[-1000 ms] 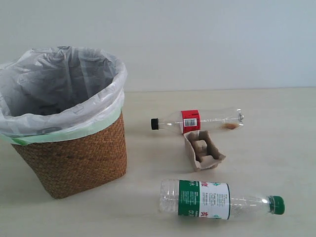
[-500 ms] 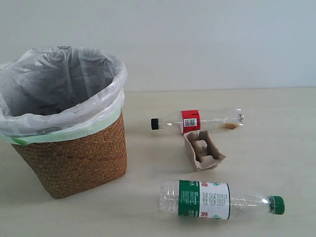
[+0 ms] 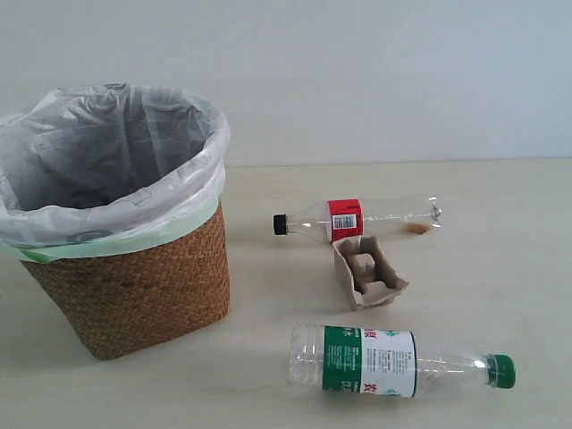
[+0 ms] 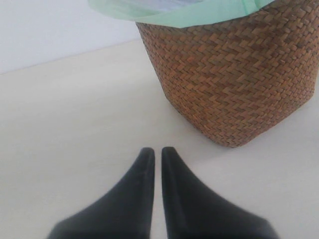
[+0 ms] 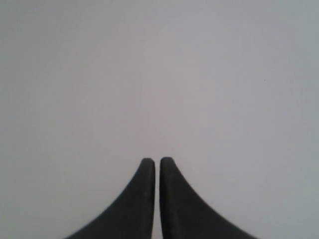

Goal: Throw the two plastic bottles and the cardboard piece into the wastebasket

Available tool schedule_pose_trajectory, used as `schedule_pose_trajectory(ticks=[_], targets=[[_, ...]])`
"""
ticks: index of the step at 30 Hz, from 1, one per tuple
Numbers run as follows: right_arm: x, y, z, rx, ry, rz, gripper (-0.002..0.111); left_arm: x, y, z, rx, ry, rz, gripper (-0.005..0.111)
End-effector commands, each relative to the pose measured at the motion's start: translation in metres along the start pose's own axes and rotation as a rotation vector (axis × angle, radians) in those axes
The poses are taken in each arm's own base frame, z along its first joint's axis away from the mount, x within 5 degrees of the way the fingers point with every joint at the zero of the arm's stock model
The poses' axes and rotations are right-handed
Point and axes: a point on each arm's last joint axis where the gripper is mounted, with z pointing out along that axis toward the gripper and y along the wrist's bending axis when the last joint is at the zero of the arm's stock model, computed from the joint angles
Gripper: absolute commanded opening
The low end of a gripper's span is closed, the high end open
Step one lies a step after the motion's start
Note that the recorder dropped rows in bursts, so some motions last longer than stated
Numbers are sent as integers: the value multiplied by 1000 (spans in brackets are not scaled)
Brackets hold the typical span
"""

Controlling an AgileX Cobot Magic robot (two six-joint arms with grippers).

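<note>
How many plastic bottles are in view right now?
2. The red-label bottle lies on the table just behind the cardboard piece; the green-label bottle lies nearer the camera. Any inside the wastebasket would be hidden.

Before you is a pale table [image 3: 500,268]. A wicker wastebasket [image 3: 134,286] stands toward its left side. Mid-table, a slim red-labelled bottle [image 3: 357,217] lies parallel to the far edge, black cap toward the basket. A pulp cardboard piece [image 3: 368,271] sits just in front of it. Closer to the front edge lies a green-capped bottle [image 3: 375,360], cap pointing right.
</note>
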Motion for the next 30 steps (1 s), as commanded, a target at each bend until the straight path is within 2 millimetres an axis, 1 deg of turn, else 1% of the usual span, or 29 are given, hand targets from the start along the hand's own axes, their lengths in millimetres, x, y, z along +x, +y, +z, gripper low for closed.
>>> schedule_pose_trajectory(ticks=[1, 4, 6, 7, 8, 9, 13, 14, 15, 17, 20, 25, 30], targets=[[-13, 3, 24, 18, 139, -59, 1, 0, 0, 0, -3, -9, -18, 4], [-18, 5, 42, 25, 234, -90, 3, 0, 0, 0, -3, -11, -18, 4], [-20, 6, 53, 28, 284, -95, 11, 0, 0, 0, -3, -11, -18, 4], [-21, 7, 59, 28, 307, -101, 19, 0, 0, 0, -3, -11, -18, 4], [-23, 8, 64, 30, 322, -112, 26, 0, 0, 0, -3, -11, -18, 4], [-22, 8, 70, 35, 347, -118, 38, 0, 0, 0, -3, -11, -18, 4], [-16, 7, 94, 65, 491, -152, 90, 0, 0, 0, -3, -11, -18, 4], [-13, 7, 99, 71, 531, -167, 100, 0, 0, 0, -3, -11, -18, 4], [-8, 5, 104, 90, 603, -166, 105, 0, 0, 0, -3, -11, -18, 4], [0, 3, 111, 116, 702, -167, 105, 0, 0, 0, -3, -11, -18, 4], [18, 0, 123, 148, 848, -159, 105, 0, 0, 0, -3, -11, -18, 4], [59, -2, 140, 167, 1103, -95, 105, 0, 0, 0, -3, -11, -18, 4], [102, -5, 150, 182, 1377, -59, 105, 0, 0, 0, -3, -11, -18, 4]])
